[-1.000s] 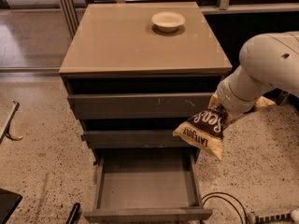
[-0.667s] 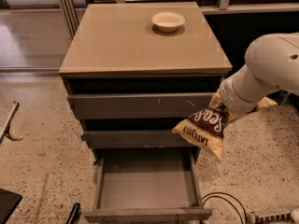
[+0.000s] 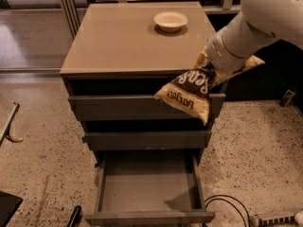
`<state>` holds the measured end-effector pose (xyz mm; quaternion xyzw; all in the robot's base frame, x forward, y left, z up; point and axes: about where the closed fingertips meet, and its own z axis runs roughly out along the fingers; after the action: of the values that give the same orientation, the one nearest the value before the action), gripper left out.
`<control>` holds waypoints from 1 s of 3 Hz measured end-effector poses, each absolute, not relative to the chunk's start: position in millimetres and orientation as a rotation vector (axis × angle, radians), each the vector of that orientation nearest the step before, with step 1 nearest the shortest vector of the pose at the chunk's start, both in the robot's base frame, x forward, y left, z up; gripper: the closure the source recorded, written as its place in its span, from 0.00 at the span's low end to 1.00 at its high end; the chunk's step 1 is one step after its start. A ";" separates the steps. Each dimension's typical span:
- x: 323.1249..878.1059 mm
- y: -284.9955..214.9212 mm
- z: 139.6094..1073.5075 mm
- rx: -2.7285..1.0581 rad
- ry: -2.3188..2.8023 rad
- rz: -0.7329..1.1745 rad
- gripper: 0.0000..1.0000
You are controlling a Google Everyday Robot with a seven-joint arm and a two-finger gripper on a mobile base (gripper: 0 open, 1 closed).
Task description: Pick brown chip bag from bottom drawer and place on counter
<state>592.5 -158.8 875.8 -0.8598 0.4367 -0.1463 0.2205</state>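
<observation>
The brown chip bag (image 3: 190,92) hangs from my gripper (image 3: 211,68), dark brown with white lettering and tan-yellow ends. It is in the air in front of the cabinet's right side, level with the top drawer front. The gripper's wrist and white arm cover its top end. The bottom drawer (image 3: 148,214) is pulled out below, a shallow grey tray with nothing in it. The beige counter (image 3: 118,37) lies just above and to the left of the bag.
A white bowl (image 3: 170,21) stands on the counter's back right part. A black cable (image 3: 232,203) and a grey power strip (image 3: 274,219) lie on the speckled floor at the lower right. A dark object (image 3: 7,207) sits at the lower left corner.
The arm has lifted the bag up and slightly left, from the middle drawer's height to the top drawer's height.
</observation>
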 end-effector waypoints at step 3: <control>727.3 -129.6 921.5 -2.021 1.258 -0.206 1.00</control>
<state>727.3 -129.6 921.5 -0.7867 0.4898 -0.0801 0.3671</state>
